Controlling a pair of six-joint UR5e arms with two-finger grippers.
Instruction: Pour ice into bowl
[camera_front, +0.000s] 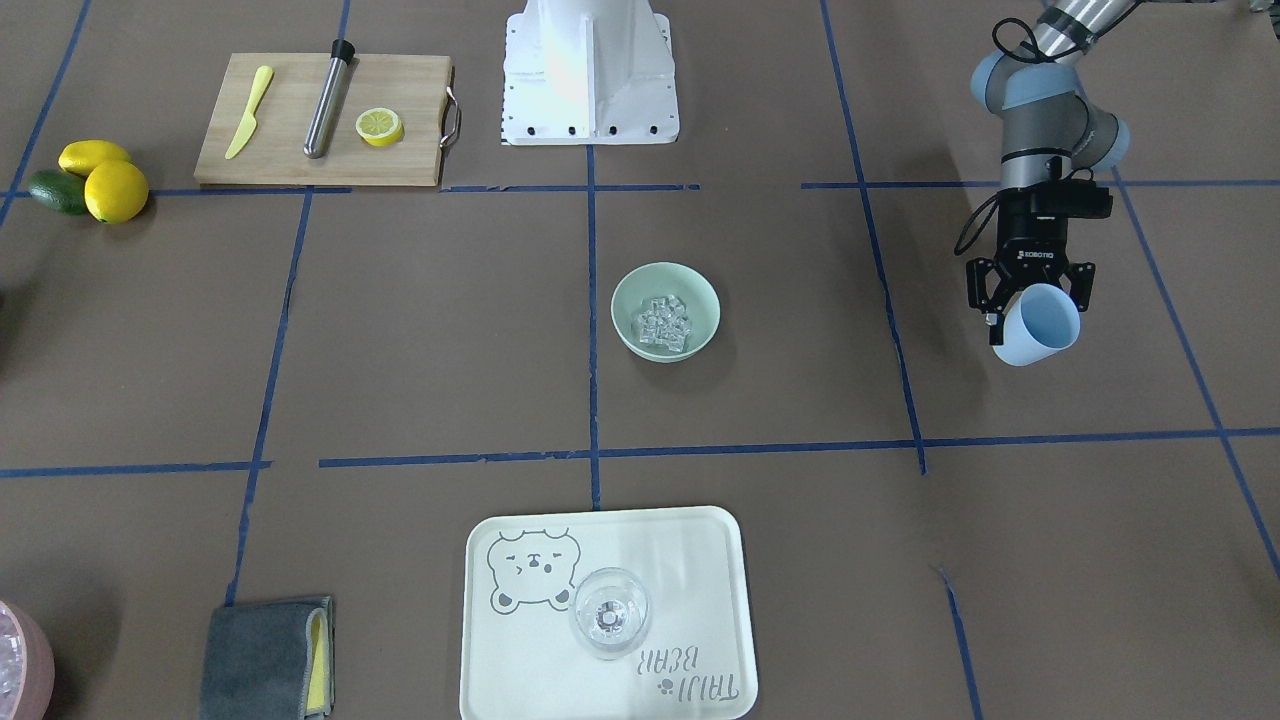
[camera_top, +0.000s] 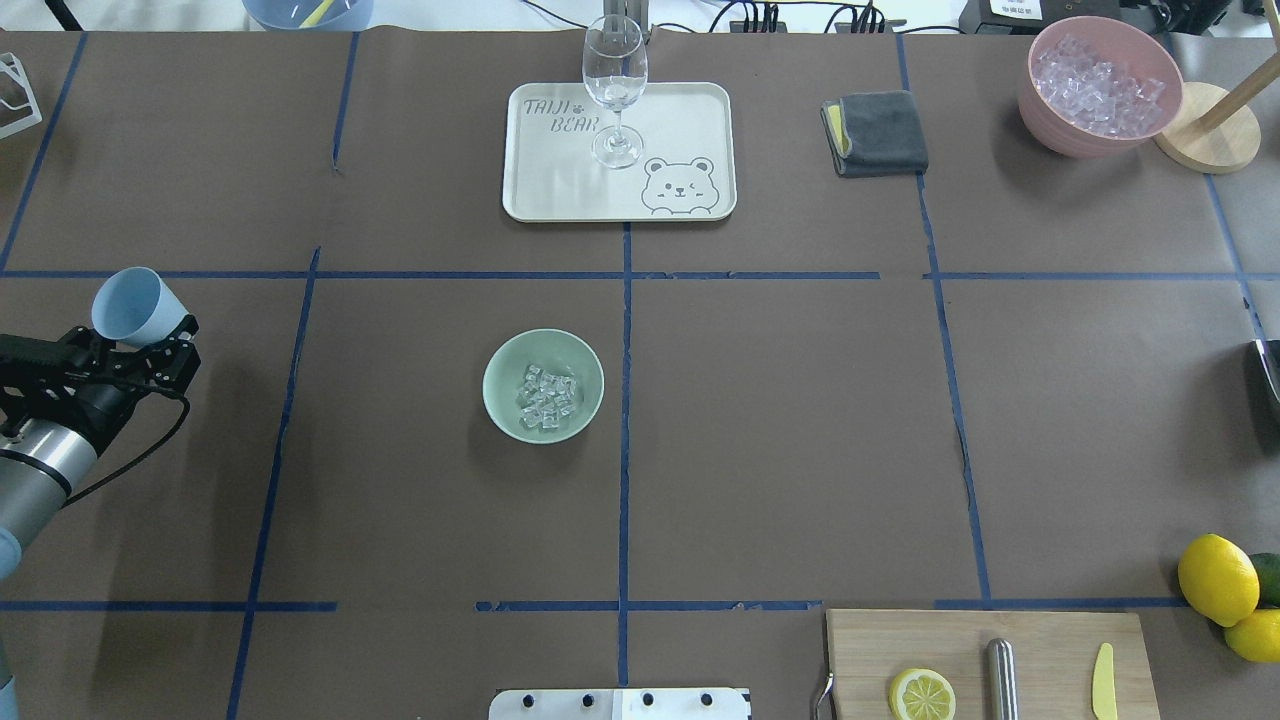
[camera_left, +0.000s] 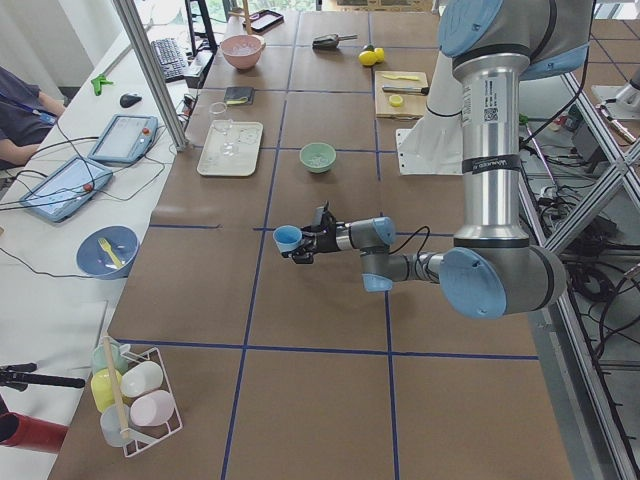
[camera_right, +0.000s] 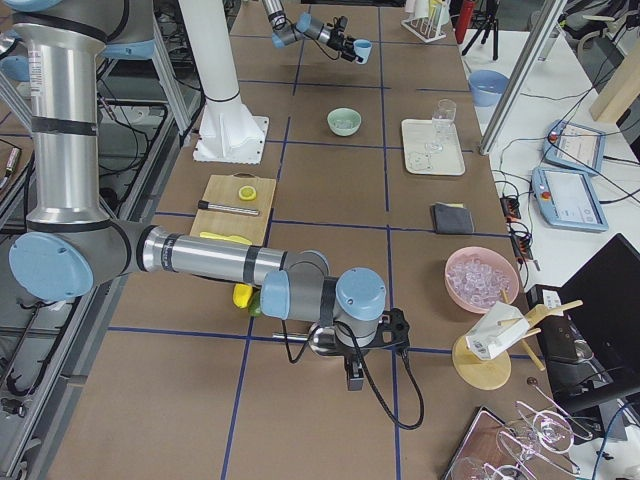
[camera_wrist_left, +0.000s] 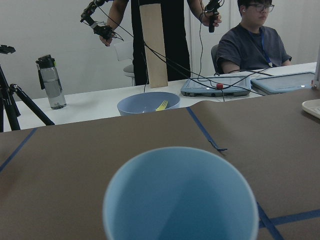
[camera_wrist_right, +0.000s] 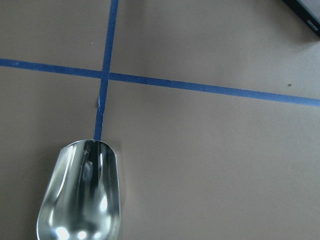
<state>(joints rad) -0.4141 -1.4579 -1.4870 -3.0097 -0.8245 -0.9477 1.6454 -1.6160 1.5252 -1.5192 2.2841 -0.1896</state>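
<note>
Left end effector (camera_front: 1036, 300) clamps blue cup (camera_front: 1040, 326), empty in wrist view

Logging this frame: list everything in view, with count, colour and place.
ice: one heap, clear, in the bowl
bowl: one, mint green, centre
blue cup: one, empty, in left gripper
wine glass: one, clear, upright on tray
tray: one, cream, far side
cloth: one, grey, beside tray
pink container: one, holds ice pieces, corner
cutting board: one, wooden; carries yellow knife, steel rod, lemon half
lemons: two, yellow, with green fruit beside board
scoop: one, metal, right wrist view
left gripper: shut on blue cup
right gripper: open, empty
</note>
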